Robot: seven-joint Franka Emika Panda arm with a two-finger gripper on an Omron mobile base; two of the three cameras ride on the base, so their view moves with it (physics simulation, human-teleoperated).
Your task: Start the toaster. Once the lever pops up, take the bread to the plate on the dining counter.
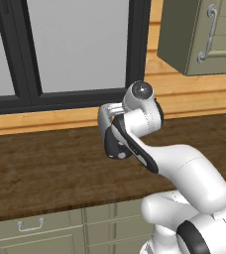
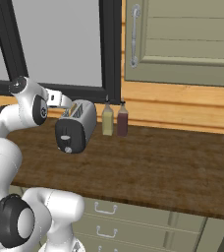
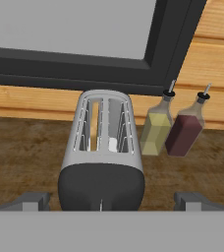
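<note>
The chrome toaster (image 3: 103, 147) (image 2: 78, 124) stands on the dark wood worktop under the window, its black end face (image 2: 66, 134) turned toward me. A tan strip in its left slot looks like the bread (image 3: 92, 132). I can make out the small silver lever on the black face. My gripper (image 3: 112, 202) (image 2: 62, 103) hovers just above and before that end, open wide, one fingertip (image 3: 33, 201) on each side of the toaster and touching nothing. The plate and the dining counter are out of view.
Two bottles stand right of the toaster against the wall, an olive-yellow one (image 3: 156, 129) (image 2: 107, 119) and a dark red one (image 3: 185, 130) (image 2: 123, 119). The worktop (image 2: 158, 162) stretches right, with olive drawers (image 2: 133, 221) below and a wall cabinet (image 2: 182, 39) above.
</note>
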